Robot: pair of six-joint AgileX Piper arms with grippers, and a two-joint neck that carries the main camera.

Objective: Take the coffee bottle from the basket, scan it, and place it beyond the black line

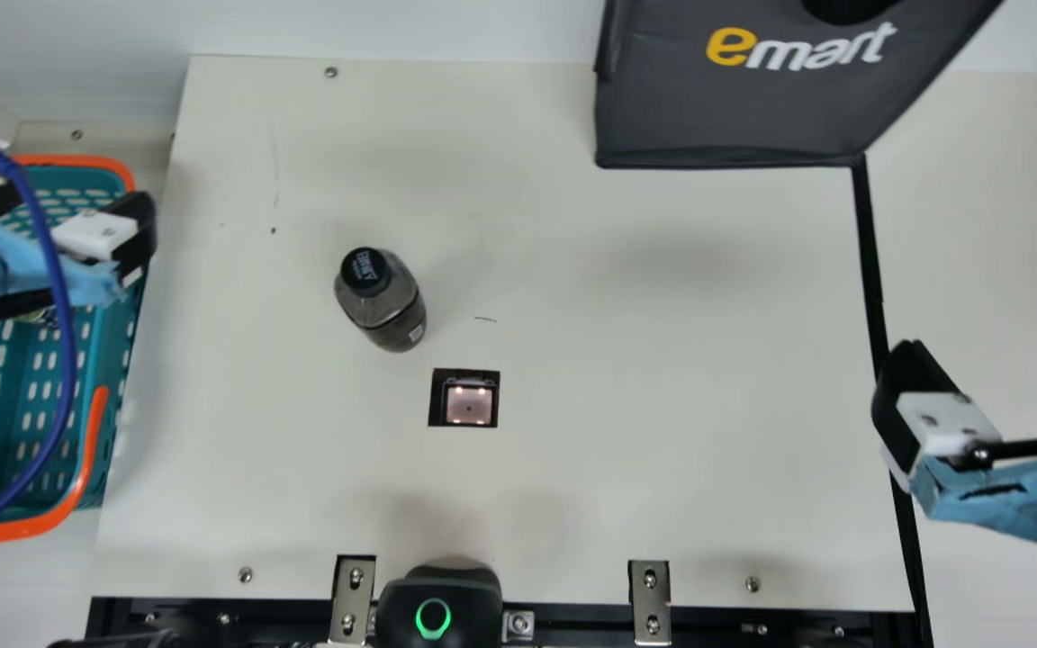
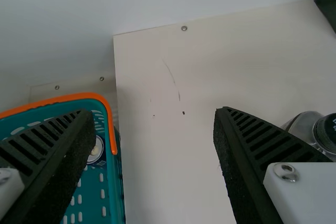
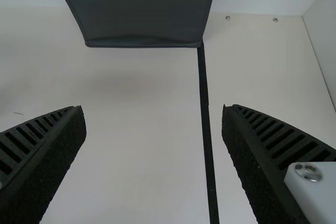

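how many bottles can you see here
1: the black-capped bottle on the table, just beyond and left of the scanner window. The basket may hide others.

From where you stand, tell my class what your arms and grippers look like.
Both my left gripper and right gripper have black ribbed fingers and white blocks with metal screws. Light blue material wraps the arms behind them; a blue cable hangs by the left arm.
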